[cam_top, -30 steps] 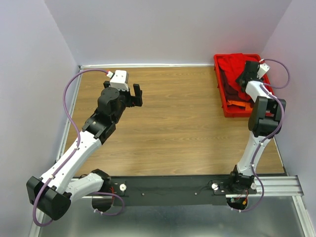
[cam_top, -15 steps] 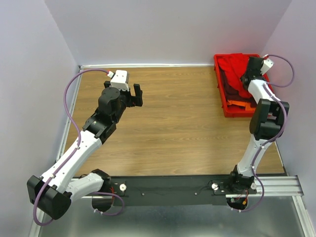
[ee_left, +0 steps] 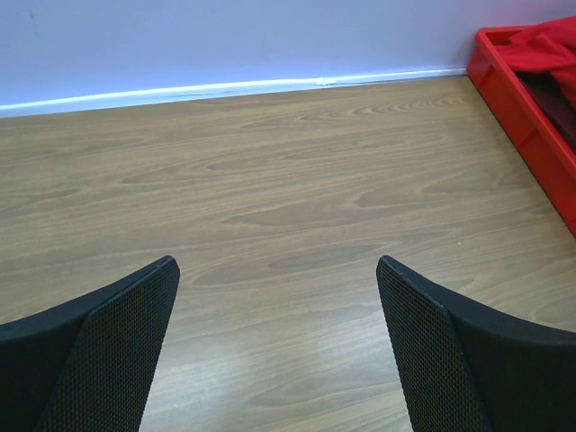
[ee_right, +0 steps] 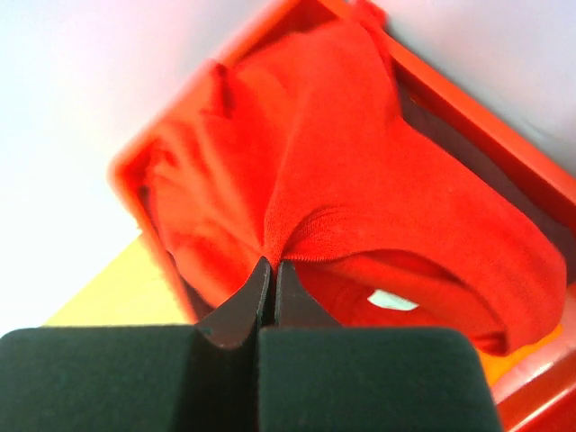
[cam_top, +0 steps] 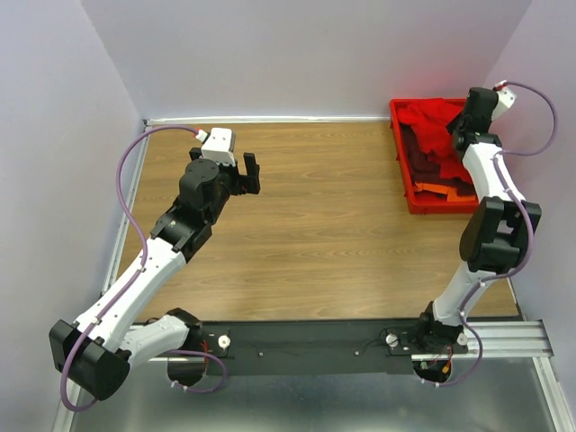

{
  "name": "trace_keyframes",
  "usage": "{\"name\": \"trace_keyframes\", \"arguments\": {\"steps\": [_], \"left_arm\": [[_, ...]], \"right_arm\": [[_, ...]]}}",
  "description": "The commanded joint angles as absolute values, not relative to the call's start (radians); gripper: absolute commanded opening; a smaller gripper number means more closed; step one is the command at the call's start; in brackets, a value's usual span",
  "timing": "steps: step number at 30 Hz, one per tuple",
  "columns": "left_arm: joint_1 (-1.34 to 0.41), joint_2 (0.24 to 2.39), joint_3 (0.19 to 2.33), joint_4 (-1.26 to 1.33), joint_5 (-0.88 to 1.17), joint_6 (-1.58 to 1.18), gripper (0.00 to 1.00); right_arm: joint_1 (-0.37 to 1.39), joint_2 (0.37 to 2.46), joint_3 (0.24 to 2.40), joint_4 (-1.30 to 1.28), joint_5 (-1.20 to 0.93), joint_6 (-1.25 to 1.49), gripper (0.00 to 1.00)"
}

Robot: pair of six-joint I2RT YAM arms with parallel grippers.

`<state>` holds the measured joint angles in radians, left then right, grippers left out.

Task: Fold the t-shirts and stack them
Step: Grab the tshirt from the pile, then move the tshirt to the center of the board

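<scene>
My right jaws are closed to a thin line on a fold of the bright red t-shirt (ee_right: 360, 180), nipping the cloth at their very tips. From that pinch the fabric pulls up into a peak and drapes back down into the red tray (ee_left: 520, 117), which sits in the far right corner of the table (cam_top: 315, 243). Most of the shirt lies bunched inside the tray, so I judge it gripped but not yet carried out.

Under and beside it in the tray lies the dark maroon t-shirt (cam_top: 421, 155), crumpled and untouched. Near the tray's near end there is an orange patch (cam_top: 439, 190); I cannot tell what it is.

My left jaws stand wide open and hold nothing. They hover over the far left part of the table, well apart from the tray, with only wood grain showing between the two pads.

As for progress, I reckon the task is at its very start. Neither shirt is on the table, neither is spread flat, and nothing is folded or stacked. What remains is nearly all of it: bring the red shirt out to the table, lay it flat, fold it, fetch and fold the maroon one, then set one on the other.
</scene>
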<state>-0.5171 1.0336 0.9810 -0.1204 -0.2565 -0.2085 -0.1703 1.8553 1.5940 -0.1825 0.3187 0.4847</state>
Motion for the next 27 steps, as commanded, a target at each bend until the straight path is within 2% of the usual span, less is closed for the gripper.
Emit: {"name": "trace_keyframes", "arguments": {"steps": [1, 5, 8, 18, 22, 27], "left_arm": [[-0.511, 1.031, 0.977, -0.11, -0.284, -0.198, 0.98], [-0.509, 1.028, 0.977, -0.109, -0.285, -0.201, 0.98], [-0.503, 1.029, 0.979, -0.11, -0.276, -0.204, 0.98], [-0.427, 1.022, 0.979, -0.117, -0.259, -0.244, 0.97], [-0.402, 1.005, 0.974, -0.114, -0.281, -0.259, 0.96], [-0.396, 0.974, 0.963, -0.104, -0.307, -0.264, 0.95]], "right_arm": [[-0.157, 1.747, 1.669, -0.193, 0.187, 0.425, 0.0], [-0.085, 1.686, 1.73, -0.198, 0.114, 0.381, 0.0], [0.036, 1.657, 1.795, -0.201, 0.121, 0.328, 0.0], [0.535, 1.735, 2.123, -0.215, 0.08, 0.219, 0.0], [0.612, 1.79, 2.273, -0.215, 0.035, 0.227, 0.0], [0.612, 1.793, 2.231, -0.216, 0.121, 0.229, 0.0]]}}
